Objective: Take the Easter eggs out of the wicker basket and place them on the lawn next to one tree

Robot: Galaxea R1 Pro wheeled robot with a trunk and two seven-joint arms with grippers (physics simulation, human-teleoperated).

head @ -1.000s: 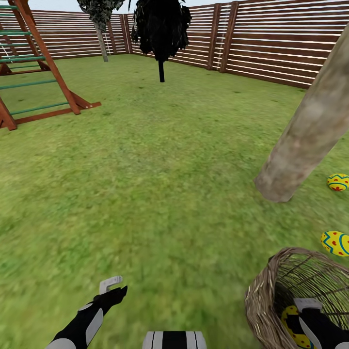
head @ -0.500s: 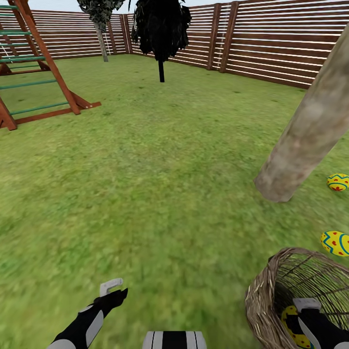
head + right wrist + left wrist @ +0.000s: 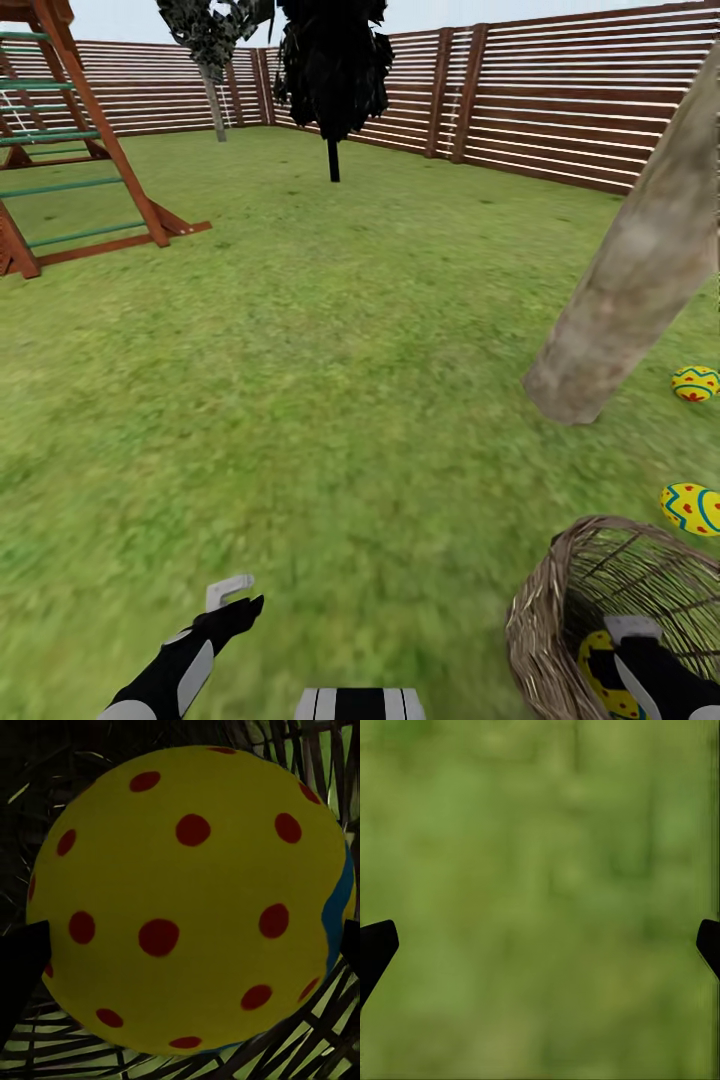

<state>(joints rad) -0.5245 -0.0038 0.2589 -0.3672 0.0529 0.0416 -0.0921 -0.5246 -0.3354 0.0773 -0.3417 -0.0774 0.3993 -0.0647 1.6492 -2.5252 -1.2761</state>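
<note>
A yellow Easter egg [image 3: 187,870] with red dots lies in the wicker basket [image 3: 540,615] at the lower right of the head view, where it shows as the egg [image 3: 598,668]. My right gripper [image 3: 628,645] is down inside the basket. Its dark fingertips [image 3: 19,960] stand wide apart on either side of this egg, so the right gripper [image 3: 184,952] is open. Two more eggs lie on the lawn [image 3: 330,400], one egg [image 3: 695,383] and another egg [image 3: 690,508], both close to the pale tree trunk [image 3: 620,290]. My left gripper [image 3: 232,592] hangs open over bare grass [image 3: 540,832].
A wooden playset [image 3: 70,150] stands at the far left. A black-leaved tree [image 3: 333,70] and a dark mottled tree [image 3: 210,40] rise near the slat fence [image 3: 560,100] at the back. Open grass stretches across the middle.
The head camera has tilted up a little, so the whole scene sits slightly lower. My right gripper is still down inside the basket. The eggs have not moved.
</note>
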